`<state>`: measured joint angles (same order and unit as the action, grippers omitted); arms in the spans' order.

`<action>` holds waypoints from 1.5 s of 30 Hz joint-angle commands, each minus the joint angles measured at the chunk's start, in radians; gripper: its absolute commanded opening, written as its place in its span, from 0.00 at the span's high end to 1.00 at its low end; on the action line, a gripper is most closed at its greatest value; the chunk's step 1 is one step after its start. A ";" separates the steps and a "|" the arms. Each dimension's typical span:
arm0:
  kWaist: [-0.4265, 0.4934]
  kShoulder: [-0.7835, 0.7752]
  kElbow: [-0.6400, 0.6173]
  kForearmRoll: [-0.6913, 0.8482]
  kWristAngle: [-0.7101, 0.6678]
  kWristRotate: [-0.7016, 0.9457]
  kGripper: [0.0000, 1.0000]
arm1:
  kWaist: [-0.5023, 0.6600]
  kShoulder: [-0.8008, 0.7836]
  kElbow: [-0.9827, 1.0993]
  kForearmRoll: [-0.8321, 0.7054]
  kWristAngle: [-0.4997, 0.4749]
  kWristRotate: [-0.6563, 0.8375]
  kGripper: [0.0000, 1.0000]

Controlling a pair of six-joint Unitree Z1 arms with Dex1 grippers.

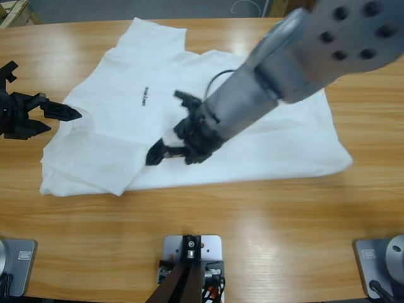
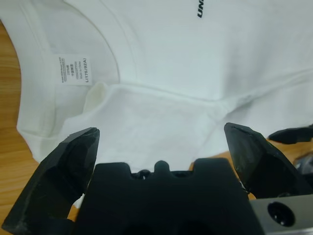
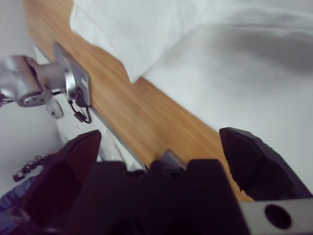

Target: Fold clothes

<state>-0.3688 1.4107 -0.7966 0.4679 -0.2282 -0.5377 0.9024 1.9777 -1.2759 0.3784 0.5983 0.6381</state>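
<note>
The clothes are one white T-shirt (image 1: 126,76) spread across the wooden table (image 1: 252,233), collar to the left, with a small dark printed mark (image 1: 145,96). Its near-left part lies folded over in a flap (image 1: 88,161). My left gripper (image 1: 62,120) sits at the shirt's left edge, open, pointing at the collar. In the left wrist view the gripper (image 2: 161,142) faces the collar with its size label (image 2: 72,68) and the mark (image 2: 202,9). My right gripper (image 1: 169,156) hovers open over the shirt's middle near its front edge. The right wrist view gripper (image 3: 161,142) looks over shirt cloth (image 3: 234,73) and table (image 3: 146,112).
The right arm's big silver elbow (image 1: 341,38) reaches in from the upper right and hides part of the shirt. Bare wood runs along the table's front. A black jaw tip of the right gripper (image 2: 288,134) shows at the right of the left wrist view.
</note>
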 commanded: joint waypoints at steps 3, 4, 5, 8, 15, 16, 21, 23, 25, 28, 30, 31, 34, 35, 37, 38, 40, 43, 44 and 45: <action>0.020 0.056 -0.005 0.009 0.014 0.036 0.01 | 0.046 0.217 -0.294 0.191 -0.012 -0.086 0.00; 0.021 0.056 -0.006 0.010 0.013 0.040 0.01 | 0.046 0.230 -0.303 0.191 -0.009 -0.086 0.00; 0.021 0.055 -0.006 0.010 0.010 0.042 0.01 | 0.046 0.243 -0.308 0.191 -0.007 -0.086 0.00; 0.021 0.055 -0.006 0.011 0.007 0.043 0.01 | 0.046 0.280 -0.317 0.186 -0.003 -0.086 0.00; 0.021 0.056 -0.006 0.010 0.006 0.048 0.01 | 0.050 0.345 -0.366 0.174 0.009 -0.084 0.00; 0.021 0.056 -0.006 0.010 0.006 0.048 0.01 | 0.050 0.354 -0.377 0.175 0.010 -0.085 0.00; 0.021 0.065 -0.007 0.010 -0.002 0.053 0.01 | 0.050 0.394 -0.443 0.192 0.021 -0.085 0.00; 0.021 0.068 -0.008 0.010 -0.002 0.054 0.01 | 0.050 0.405 -0.458 0.196 0.025 -0.085 0.00; 0.021 0.071 -0.009 0.010 -0.002 0.056 0.01 | 0.050 0.412 -0.465 0.197 0.026 -0.086 0.00; 0.022 0.076 -0.012 0.011 -0.002 0.059 0.01 | 0.050 0.422 -0.473 0.198 0.028 -0.086 0.00; 0.022 0.077 -0.012 0.011 -0.002 0.062 0.01 | 0.050 0.424 -0.474 0.199 0.027 -0.088 0.00; 0.022 0.078 -0.012 0.011 -0.002 0.062 0.01 | 0.050 0.426 -0.474 0.200 0.027 -0.089 0.00; 0.022 0.077 -0.013 0.011 -0.002 0.064 0.01 | 0.050 0.424 -0.476 0.217 0.018 -0.100 0.00; 0.023 0.077 -0.013 0.011 -0.002 0.064 0.01 | 0.050 0.418 -0.476 0.226 0.006 -0.104 0.00; 0.023 0.077 -0.013 0.011 -0.003 0.065 0.01 | 0.047 0.410 -0.476 0.239 -0.005 -0.109 0.00; 0.022 0.077 -0.013 0.011 -0.003 0.065 0.01 | 0.043 0.408 -0.477 0.249 -0.012 -0.113 0.00; 0.023 0.076 -0.013 0.011 -0.006 0.065 0.01 | 0.033 0.402 -0.477 0.271 -0.037 -0.119 0.00; 0.022 0.077 -0.013 0.011 -0.008 0.066 0.01 | 0.015 0.388 -0.478 0.288 -0.069 -0.126 0.00; 0.022 0.077 -0.013 0.011 -0.008 0.067 0.01 | 0.007 0.382 -0.478 0.291 -0.076 -0.128 0.00; 0.023 0.077 -0.013 0.011 -0.008 0.067 0.01 | -0.001 0.378 -0.480 0.292 -0.078 -0.131 0.00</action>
<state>-0.3531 1.4519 -0.8111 0.4679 -0.2282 -0.4888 0.9405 2.3345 -1.7644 0.6290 0.5783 0.5301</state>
